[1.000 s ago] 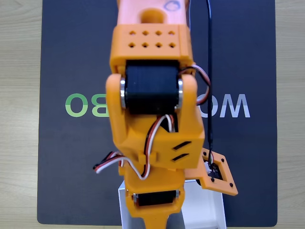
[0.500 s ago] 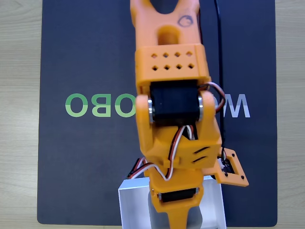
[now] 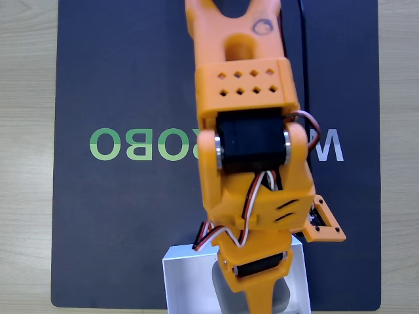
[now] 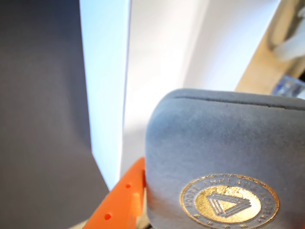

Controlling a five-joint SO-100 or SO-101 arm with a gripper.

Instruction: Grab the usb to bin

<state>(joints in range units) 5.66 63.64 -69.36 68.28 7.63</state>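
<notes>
USB case [image 4: 224,157] location: above the interior of the bin [image 4: 107,95] in the wrist view, with its lower left edge touching an orange pincer finger [image 4: 121,198].

Fixed view, left to right:
- Pale wood-grain desk [image 3: 26,163] shows along the left edge.
- A dark mat [image 3: 124,78] covers most of the desk. It carries green letters [image 3: 134,144] on its left half and white letters on its right half, partly covered by the arm.
- The orange arm [image 3: 252,137] runs from the top edge down the frame, right of centre, with a black servo body set into it and red, white and black wires looped below it.
- The bin [image 3: 180,281], a white box, sits at the bottom edge of the mat, below the arm.
- The pincer [image 3: 258,294] hangs over the bin. A grey rounded shape, the case [image 3: 283,297], shows beside it within the bin outline.
- A black cable [image 3: 306,98] runs down the right side of the arm.

Wrist view, left to right:
- Dark mat surface, then the thin white bin wall, then the pale bin interior.
- The grey case fills the lower right; its gold round emblem [image 4: 228,200] with a triangle faces the camera.

Pincer state: one finger touches the case; the case is pinched.
</notes>
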